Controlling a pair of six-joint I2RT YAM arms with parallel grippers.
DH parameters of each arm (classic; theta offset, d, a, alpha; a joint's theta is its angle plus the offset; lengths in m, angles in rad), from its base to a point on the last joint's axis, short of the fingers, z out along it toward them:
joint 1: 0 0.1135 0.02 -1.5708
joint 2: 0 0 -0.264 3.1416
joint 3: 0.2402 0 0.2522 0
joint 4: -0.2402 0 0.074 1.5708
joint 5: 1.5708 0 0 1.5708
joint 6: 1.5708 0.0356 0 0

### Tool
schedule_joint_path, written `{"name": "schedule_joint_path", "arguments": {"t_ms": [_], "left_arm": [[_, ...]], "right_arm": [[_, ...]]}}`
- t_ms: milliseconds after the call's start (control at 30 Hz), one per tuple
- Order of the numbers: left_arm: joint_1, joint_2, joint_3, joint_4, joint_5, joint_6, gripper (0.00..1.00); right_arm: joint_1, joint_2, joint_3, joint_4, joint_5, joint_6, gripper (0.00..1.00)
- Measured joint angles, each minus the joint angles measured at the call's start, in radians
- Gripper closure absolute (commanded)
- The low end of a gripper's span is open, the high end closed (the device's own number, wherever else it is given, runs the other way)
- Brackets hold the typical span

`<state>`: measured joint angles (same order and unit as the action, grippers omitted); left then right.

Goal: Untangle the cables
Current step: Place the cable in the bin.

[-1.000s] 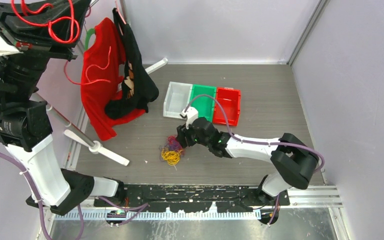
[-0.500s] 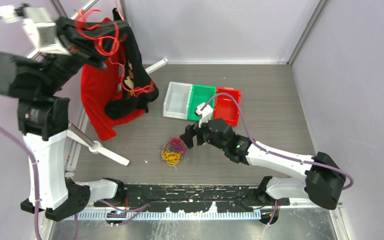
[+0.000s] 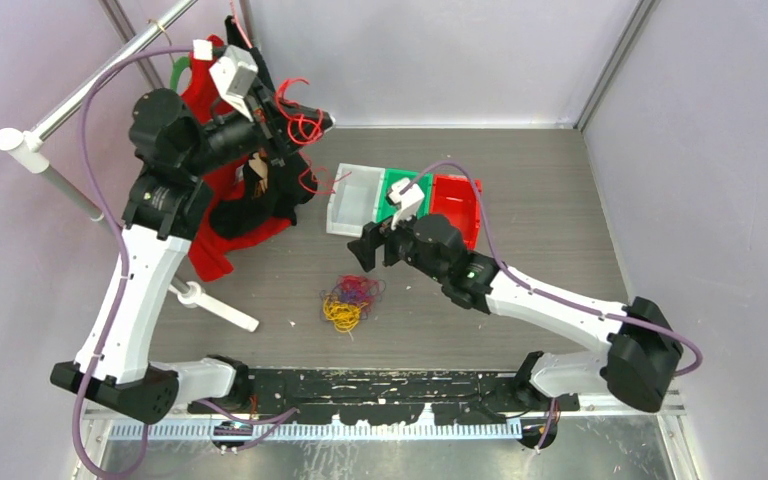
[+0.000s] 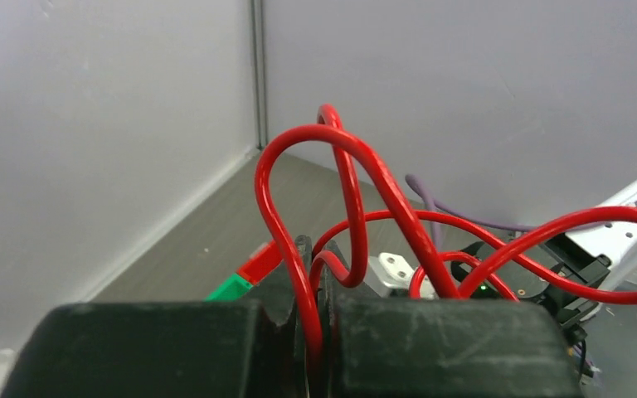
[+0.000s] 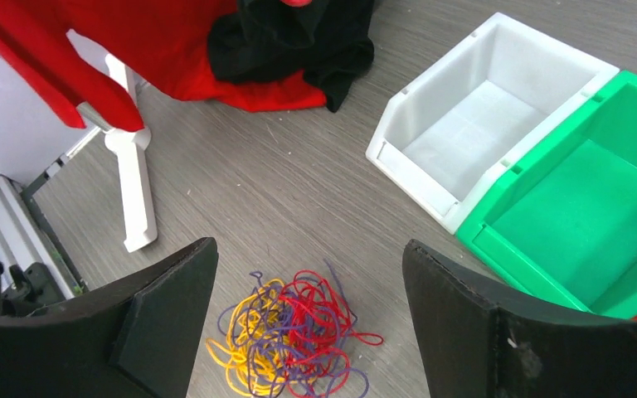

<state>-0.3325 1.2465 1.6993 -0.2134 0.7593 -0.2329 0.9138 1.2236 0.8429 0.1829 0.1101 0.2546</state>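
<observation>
Moved since earlier: the left arm has swung down from the upper left corner of the overhead view toward the upper middle, carrying its red cable (image 3: 302, 122) along; the right arm has drawn back from the heap toward the bins, and its pincer has spread wider.
Left pincer (image 4: 315, 327): shut tight on the red cable, whose loops spring up and out of the jaws, high over the table.
Right pincer (image 5: 307, 290): wide open, holding nothing, hanging well above the heap.
Cables (image 3: 348, 301): a tangled heap of red, yellow and purple strands lies on the table at lower middle of the overhead view, well apart from the lifted red one.
Step in hand: one red strand looks pulled free, probably bound for a bin; the rest is still knotted.
Next move: likely a drop into the white bin, then a careful pinch on a single strand of the heap.
Surface: grey wood-grain table (image 3: 530, 170), with a white bin (image 5: 488, 115) and green bin (image 5: 581, 207) side by side.
Room: pale lilac walls; red and black clothes (image 3: 230, 190) hang on a rack at upper left.
</observation>
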Motion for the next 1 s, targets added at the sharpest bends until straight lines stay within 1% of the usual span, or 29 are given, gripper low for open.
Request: {"name": "schedule_joint_path", "arguments": {"t_ms": [133,267,533,700,1000], "left_arm": [[-0.02,0.008,-0.074,0.004,0.0,0.015,1.0],[-0.033,0.049,-0.094,0.008,-0.006,0.041,1.0],[-0.043,0.183,-0.101,0.016,-0.04,0.113,1.0],[-0.046,0.257,-0.099,0.014,-0.061,0.16,1.0],[-0.047,0.303,-0.095,0.012,-0.081,0.239,1.0]], "right_arm": [[-0.019,0.094,0.04,0.018,-0.003,0.018,0.16],[-0.055,0.132,0.049,0.018,0.006,0.041,0.16],[-0.158,0.124,0.049,-0.03,0.084,0.113,0.16],[-0.207,0.057,-0.008,-0.047,0.103,0.143,0.16],[-0.258,0.039,-0.06,-0.066,0.104,0.167,0.17]]}}
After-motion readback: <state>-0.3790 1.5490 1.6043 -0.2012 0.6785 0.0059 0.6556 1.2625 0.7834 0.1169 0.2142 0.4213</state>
